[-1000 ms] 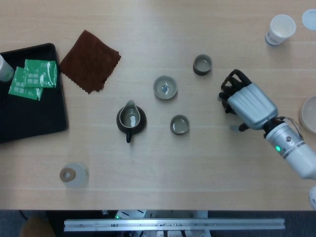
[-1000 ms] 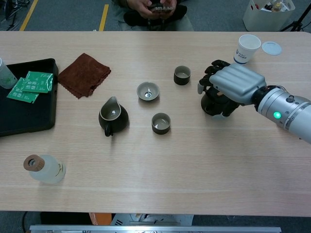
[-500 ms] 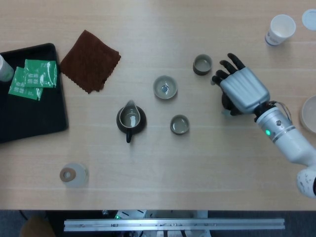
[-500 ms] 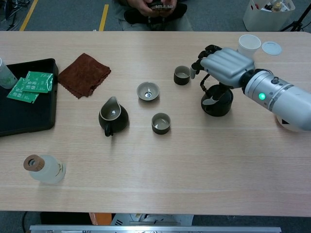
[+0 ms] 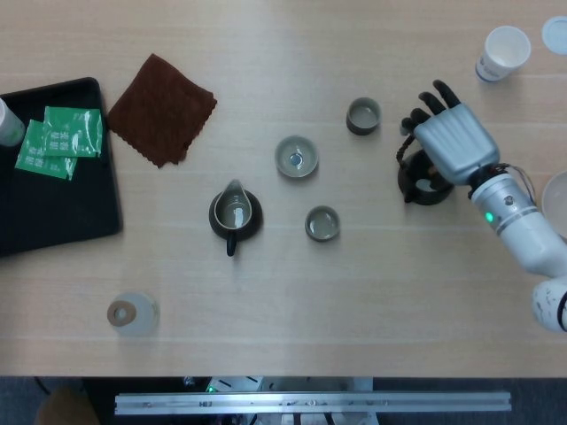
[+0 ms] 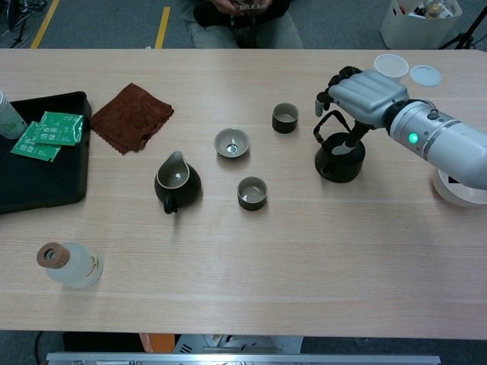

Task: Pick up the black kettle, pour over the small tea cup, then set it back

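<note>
The black kettle (image 5: 423, 187) (image 6: 340, 162) stands upright on the table at the right, its arched handle up. My right hand (image 5: 452, 142) (image 6: 367, 91) hovers just above it with fingers spread, and the thumb reaches down beside the handle. It grips nothing. Three small tea cups stand to the left: a dark one (image 5: 364, 116) (image 6: 285, 117), a wider pale one (image 5: 296, 156) (image 6: 231, 142) and a third (image 5: 322, 223) (image 6: 252, 192). My left hand is out of both views.
A dark pitcher (image 5: 235, 212) (image 6: 177, 181) stands left of the cups. A brown cloth (image 5: 161, 108), a black tray (image 5: 53, 208) with green packets and a small bottle (image 5: 133, 312) lie further left. A paper cup (image 5: 505, 51) and white bowl (image 5: 556, 204) flank the hand.
My right hand was already open over the kettle a second ago. It has moved toward the far right. The kettle stays in place.
</note>
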